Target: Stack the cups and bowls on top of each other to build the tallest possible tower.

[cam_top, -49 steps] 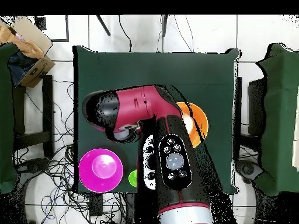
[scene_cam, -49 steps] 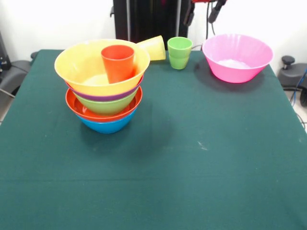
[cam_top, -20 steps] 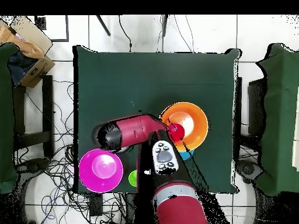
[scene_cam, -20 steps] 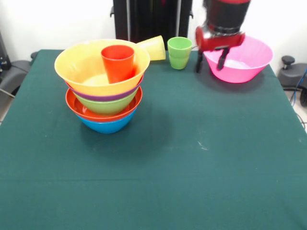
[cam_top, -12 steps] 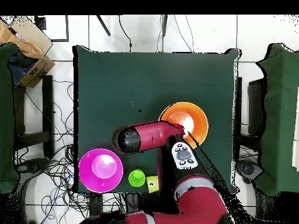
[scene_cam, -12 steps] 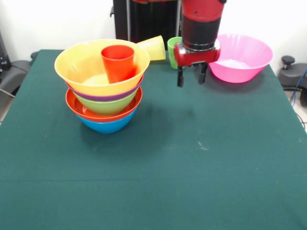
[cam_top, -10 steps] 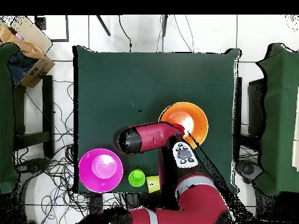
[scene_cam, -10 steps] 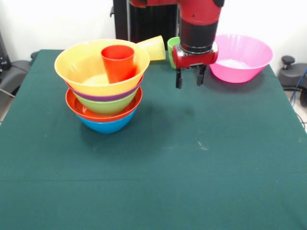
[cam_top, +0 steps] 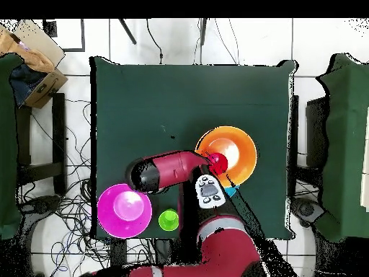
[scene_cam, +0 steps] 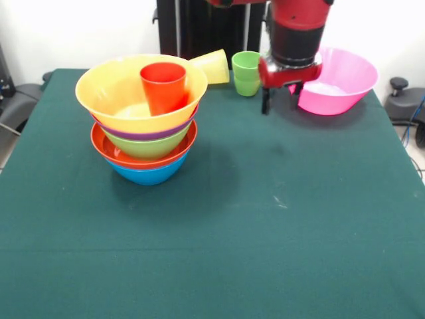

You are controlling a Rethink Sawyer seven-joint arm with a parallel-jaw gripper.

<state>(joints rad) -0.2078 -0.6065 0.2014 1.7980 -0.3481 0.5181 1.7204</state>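
The tower (scene_cam: 146, 126) stands at the left of the front view: blue, red-orange, green and purple bowls with a large yellow-orange bowl (scene_cam: 113, 90) on top. A red cup (scene_cam: 163, 86) stands upright inside that top bowl. Behind the tower a yellow cup (scene_cam: 212, 65) lies on its side. A light green cup (scene_cam: 248, 72) stands upright next to it. The large pink bowl (scene_cam: 330, 80) sits alone at the far right. My gripper (scene_cam: 279, 98) hangs open and empty between the green cup and the pink bowl, low over the cloth.
The dark green table (scene_cam: 265, 232) is bare across its near half. From overhead, my arm (cam_top: 169, 172) lies across the space between the pink bowl (cam_top: 125, 210), the green cup (cam_top: 169, 220) and the tower (cam_top: 241, 153). Other green-covered tables stand at both table sides.
In the front view my gripper has shifted right and slightly back, from in front of the green cup to the pink bowl's left edge. No cup or bowl has moved.
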